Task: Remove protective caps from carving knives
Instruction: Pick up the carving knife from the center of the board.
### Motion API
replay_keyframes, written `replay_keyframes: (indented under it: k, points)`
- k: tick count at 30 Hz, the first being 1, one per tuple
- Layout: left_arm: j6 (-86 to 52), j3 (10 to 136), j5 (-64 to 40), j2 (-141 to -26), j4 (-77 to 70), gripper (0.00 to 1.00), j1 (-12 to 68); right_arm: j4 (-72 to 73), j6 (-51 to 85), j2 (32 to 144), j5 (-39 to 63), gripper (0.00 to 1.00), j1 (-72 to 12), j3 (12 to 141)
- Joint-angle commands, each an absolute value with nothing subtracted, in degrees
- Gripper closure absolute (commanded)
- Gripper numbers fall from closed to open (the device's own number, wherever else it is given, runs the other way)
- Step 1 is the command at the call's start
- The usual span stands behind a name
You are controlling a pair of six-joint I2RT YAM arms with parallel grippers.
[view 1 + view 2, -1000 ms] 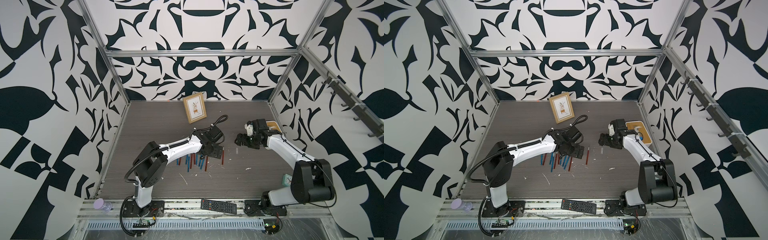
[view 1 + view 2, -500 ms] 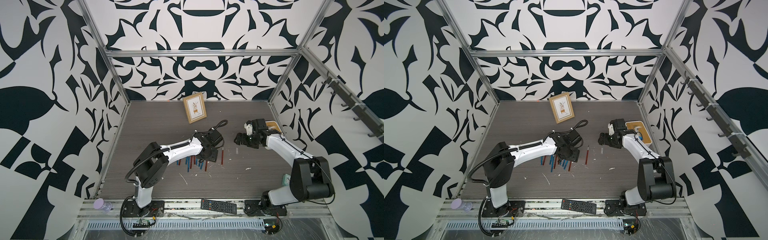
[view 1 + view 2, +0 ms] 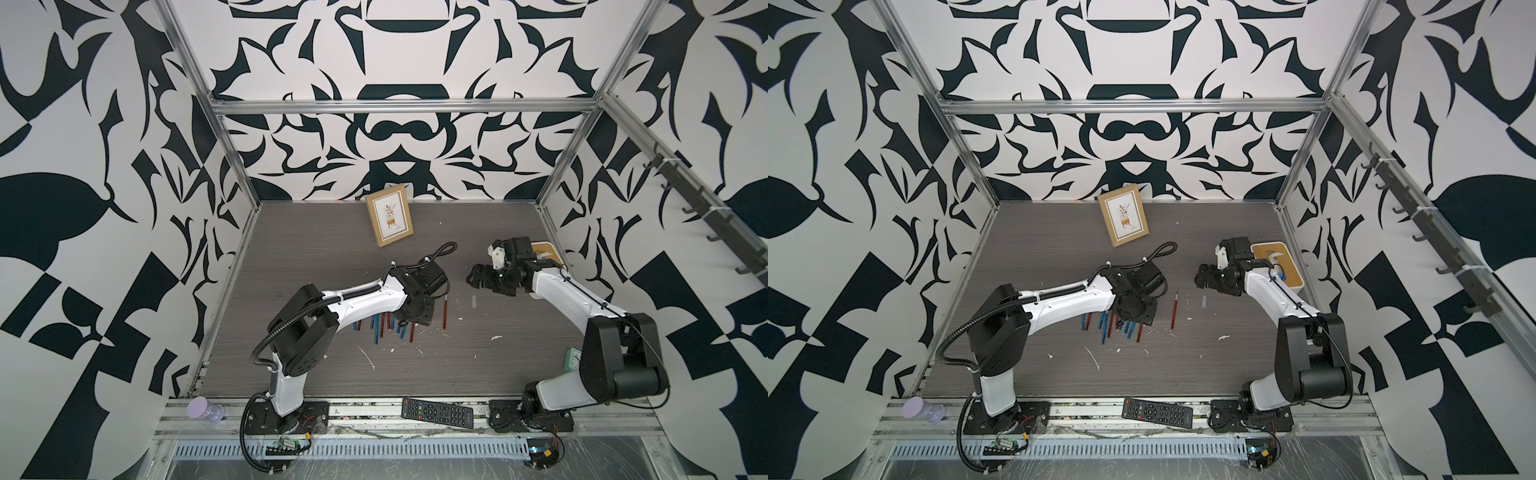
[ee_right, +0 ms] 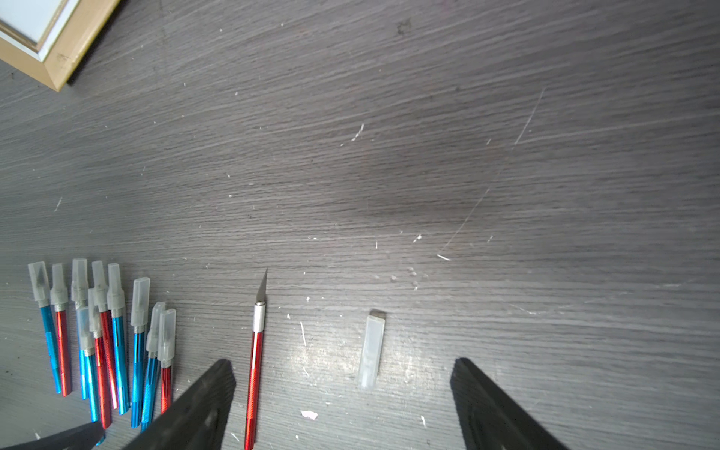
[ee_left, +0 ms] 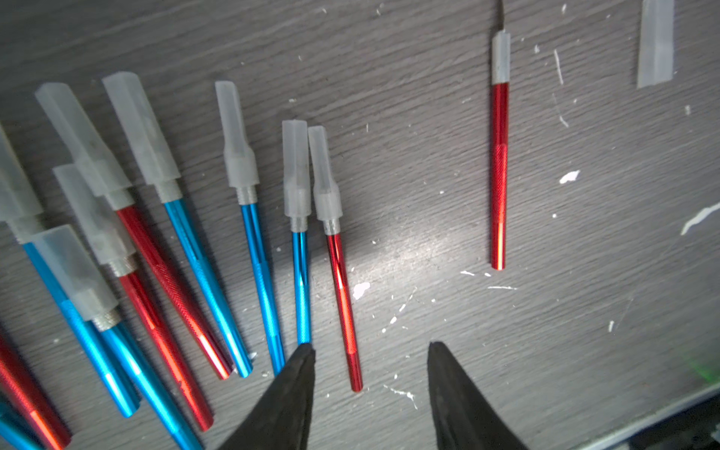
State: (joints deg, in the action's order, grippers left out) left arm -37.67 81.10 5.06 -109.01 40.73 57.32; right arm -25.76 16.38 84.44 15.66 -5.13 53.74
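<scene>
Several carving knives (image 5: 202, 269) with blue or red handles lie side by side, each wearing a translucent protective cap (image 5: 296, 167). In the left wrist view my left gripper (image 5: 370, 348) hovers open over the tail of one capped red knife (image 5: 343, 296), which lies between the fingers untouched. One fingertip (image 5: 306, 356) covers the end of the blue knife (image 5: 300, 280) beside it. An uncapped red knife (image 4: 255, 370) lies apart, its blade bare. A loose cap (image 4: 372, 350) lies flat between the wide-open fingers of my right gripper (image 4: 343, 362), above the table.
A wooden picture frame (image 3: 390, 221) leans near the back wall. A wood-topped tray (image 3: 1277, 266) sits behind the right arm. A black remote (image 3: 437, 412) and a purple bottle (image 3: 203, 409) rest on the front rail. White flecks dot the table (image 3: 316, 249).
My left gripper has come toward the front, down over the knife cluster, and its jaws have narrowed. The right arm has hardly moved.
</scene>
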Motion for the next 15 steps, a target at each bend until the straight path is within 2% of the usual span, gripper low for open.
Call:
replay_keyframes:
  k: [1, 15]
  points:
    - [-38.31, 81.85, 5.12, -111.32, 44.29, 0.52, 58.09, -24.56, 16.86, 84.19, 16.99, 0.10, -5.37, 53.61]
    - [-39.11, 83.59, 5.50, -115.02, 46.32, 0.59, 58.18, -23.73, 17.27, 84.64, 17.84, 0.10, -5.41, 53.61]
